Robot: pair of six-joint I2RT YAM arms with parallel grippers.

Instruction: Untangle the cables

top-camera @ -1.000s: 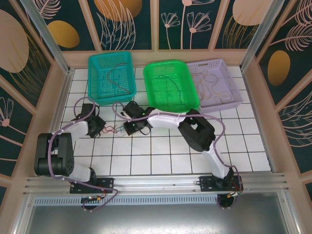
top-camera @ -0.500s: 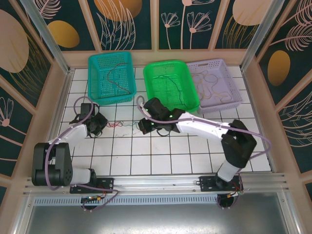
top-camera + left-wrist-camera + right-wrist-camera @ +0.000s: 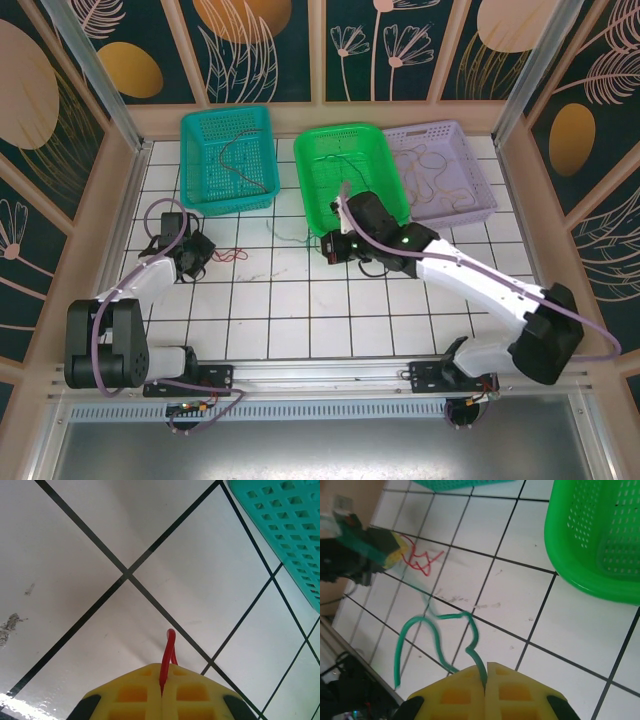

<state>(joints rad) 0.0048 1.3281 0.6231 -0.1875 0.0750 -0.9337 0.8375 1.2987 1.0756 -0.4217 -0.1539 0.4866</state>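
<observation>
Overhead looks down; close wrist views apparently share the red cable (image 3: 168, 655).

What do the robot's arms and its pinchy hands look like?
The left arm and the right arm are white tubes linked by chunky black joints, with a thick purple-grey cord looping along each. The left gripper and right gripper have yellow fingers with square grid pockets and black patches at the sides.

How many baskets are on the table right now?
3, in a row at the far edge: teal basket left, green basket middle, lilac basket right.
</observation>
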